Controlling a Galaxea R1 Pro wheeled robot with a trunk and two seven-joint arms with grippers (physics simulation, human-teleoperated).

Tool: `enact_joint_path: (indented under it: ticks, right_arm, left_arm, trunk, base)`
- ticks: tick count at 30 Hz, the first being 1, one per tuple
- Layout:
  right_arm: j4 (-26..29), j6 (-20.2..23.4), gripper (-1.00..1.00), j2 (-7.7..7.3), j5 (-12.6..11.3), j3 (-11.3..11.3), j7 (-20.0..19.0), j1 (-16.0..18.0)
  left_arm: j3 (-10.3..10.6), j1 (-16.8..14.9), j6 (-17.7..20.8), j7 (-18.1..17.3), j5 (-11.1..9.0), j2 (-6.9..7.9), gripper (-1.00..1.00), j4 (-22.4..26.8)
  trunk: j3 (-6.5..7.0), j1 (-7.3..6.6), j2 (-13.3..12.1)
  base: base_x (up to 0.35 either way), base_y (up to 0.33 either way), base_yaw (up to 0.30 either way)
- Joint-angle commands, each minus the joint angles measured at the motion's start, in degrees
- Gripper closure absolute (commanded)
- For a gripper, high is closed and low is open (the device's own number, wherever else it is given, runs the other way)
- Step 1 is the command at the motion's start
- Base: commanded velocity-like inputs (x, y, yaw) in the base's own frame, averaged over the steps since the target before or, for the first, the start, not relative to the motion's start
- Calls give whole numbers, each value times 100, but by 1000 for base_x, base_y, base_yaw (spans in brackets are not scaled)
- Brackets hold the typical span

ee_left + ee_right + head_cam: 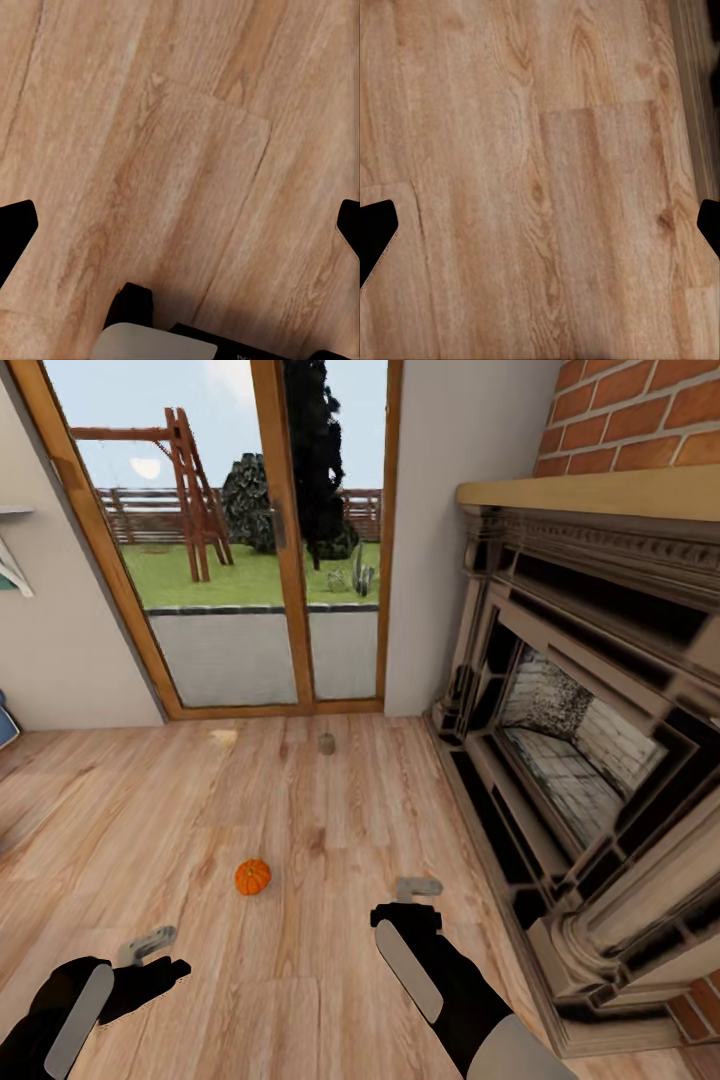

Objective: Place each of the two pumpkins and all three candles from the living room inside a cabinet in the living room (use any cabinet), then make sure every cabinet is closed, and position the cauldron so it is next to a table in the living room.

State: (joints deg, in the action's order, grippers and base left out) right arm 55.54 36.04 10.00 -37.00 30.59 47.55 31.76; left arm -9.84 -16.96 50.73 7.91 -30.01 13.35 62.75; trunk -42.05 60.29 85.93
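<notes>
- Looking through the head view, I see both arms held low over the plank floor (300, 1000); one ribbed orange pumpkin (253, 877) lies ahead, between left gripper (148, 945) and right gripper (418, 887), touching neither. A small grey candle (327, 743) stands near the glass door (240, 560).
- Left wrist view: fingers (16, 232) wide apart over bare wood.
- Right wrist view: fingers (375, 229) wide apart, holding nothing.

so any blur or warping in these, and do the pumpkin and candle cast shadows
Head view: wide-angle bend in the door frame, soft edges; pumpkin and candle show only faint contact shadows. Both wrist views: evenly lit, slightly soft floor grain, no glare.
</notes>
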Motion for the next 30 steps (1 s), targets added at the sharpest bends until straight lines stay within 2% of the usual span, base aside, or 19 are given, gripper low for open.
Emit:
enact_joint_path:
  ticks: [1, 7, 26, 30]
  right_arm:
    - [0, 0, -100, 0, 0, 0, -3, 0]
    - [-5, 0, -100, 0, 0, 0, -12, -1]
    - [-8, 0, -100, 0, 5, 7, -12, -1]
    - [-8, 0, -100, 0, 8, 8, -16, -1]
  left_arm:
    - [0, 0, -1, 0, -2, 0, -100, 0]
    - [0, 0, -2, 0, -2, 54, -100, 0]
    - [-5, 0, -3, 0, 4, 75, -100, 0]
    - [-154, 0, -2, 0, 4, 73, -100, 0]
  trunk:
    - [0, 0, 0]
    - [0, 0, 0]
    - [0, 0, 0]
    - [0, 0, 0]
  base:
    - [323, -5, 0]
    - [326, 1, 0]
    - [321, 11, 3]
    - [296, -45, 107]
